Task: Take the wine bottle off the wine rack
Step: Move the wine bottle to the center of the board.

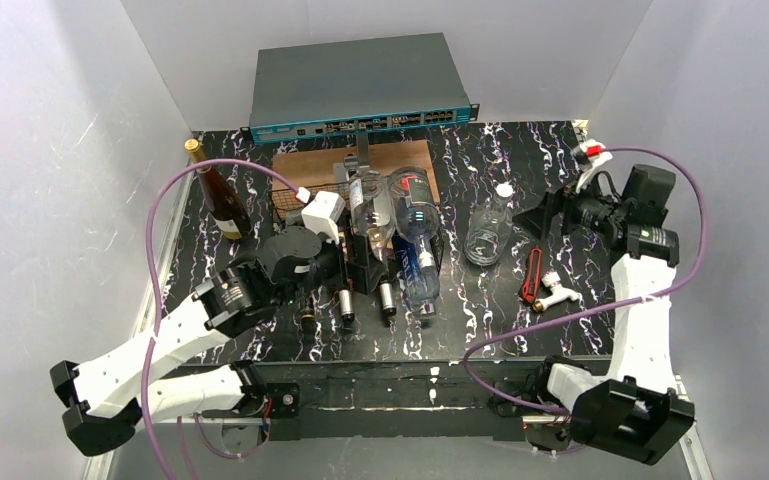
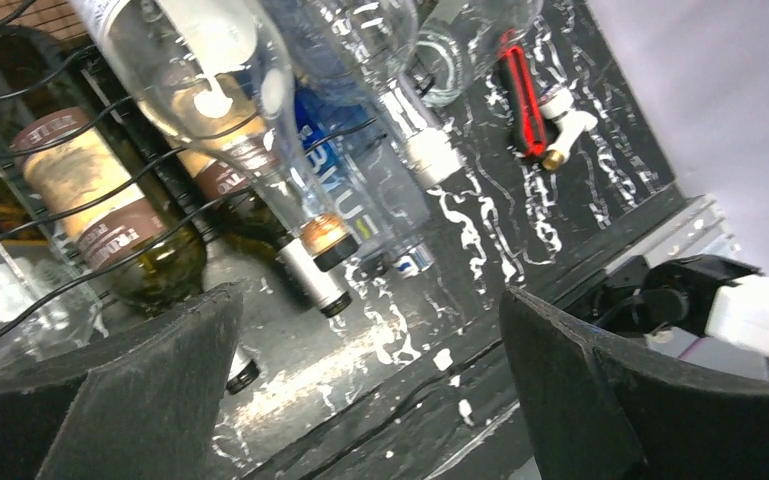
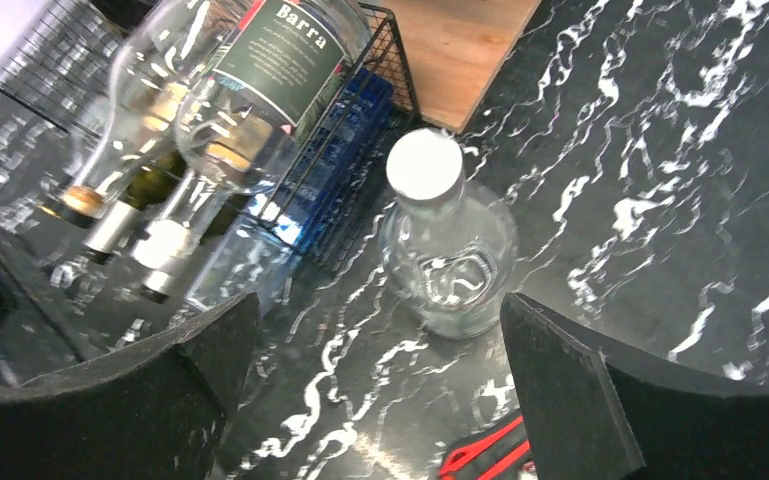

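The black wire wine rack stands mid-table with several bottles lying in it, necks toward the near edge. A clear wine bottle with a dark green label lies on top, beside another clear one. Below them lie a green bottle with a brown label and a blue bottle. My left gripper hovers open over the bottle necks at the rack's front, holding nothing. My right gripper is open right of the rack, near an upright clear bottle.
An amber bottle stands upright left of the rack. A brown wooden board lies behind the rack, with a network switch at the back wall. A red-and-black tool and a white fitting lie at the right.
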`<state>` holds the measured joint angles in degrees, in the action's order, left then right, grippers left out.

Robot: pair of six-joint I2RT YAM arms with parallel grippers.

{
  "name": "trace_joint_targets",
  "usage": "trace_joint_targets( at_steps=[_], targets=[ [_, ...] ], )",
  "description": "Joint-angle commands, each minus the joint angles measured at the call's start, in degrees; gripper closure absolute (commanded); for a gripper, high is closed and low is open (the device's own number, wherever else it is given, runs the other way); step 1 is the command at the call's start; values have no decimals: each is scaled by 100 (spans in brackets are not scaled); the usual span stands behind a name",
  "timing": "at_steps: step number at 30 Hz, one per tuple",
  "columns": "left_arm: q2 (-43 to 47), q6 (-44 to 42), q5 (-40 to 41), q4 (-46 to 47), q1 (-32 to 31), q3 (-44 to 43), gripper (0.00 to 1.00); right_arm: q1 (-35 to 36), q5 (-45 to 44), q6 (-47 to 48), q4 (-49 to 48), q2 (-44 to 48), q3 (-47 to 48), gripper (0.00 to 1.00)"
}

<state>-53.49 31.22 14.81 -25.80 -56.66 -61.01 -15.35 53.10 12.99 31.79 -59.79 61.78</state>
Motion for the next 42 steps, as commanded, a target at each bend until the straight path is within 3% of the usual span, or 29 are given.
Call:
trace_joint_targets(
  at_steps=[1, 6, 9, 18, 34, 38, 42],
  targets=[
    [153, -191, 422, -468, 40, 142, 1, 644, -1062, 1112, 256, -532, 764, 0],
    [448, 39, 521, -496, 39, 483, 1, 1246, -2034, 1393, 328, -940, 1077, 0],
    [816, 246, 690, -522, 39, 759, 1, 1962, -2992, 1422, 252, -1283, 1178, 0],
    [1160, 477, 802, -574, 36, 1065, 0, 2344, -3617, 973, -193, -1660, 1090, 0],
    [1244, 535, 883, -584, 41, 1159, 1, 2387, -3462, 713, -397, -1969, 1157, 32],
    [1254, 540, 892, -584, 40, 1162, 1, 2414, -3457, 723, -434, -2014, 1184, 47],
    [1267, 547, 892, -592, 40, 1170, 1, 2412, -3490, 730, -582, -2019, 1239, 76]
  ],
)
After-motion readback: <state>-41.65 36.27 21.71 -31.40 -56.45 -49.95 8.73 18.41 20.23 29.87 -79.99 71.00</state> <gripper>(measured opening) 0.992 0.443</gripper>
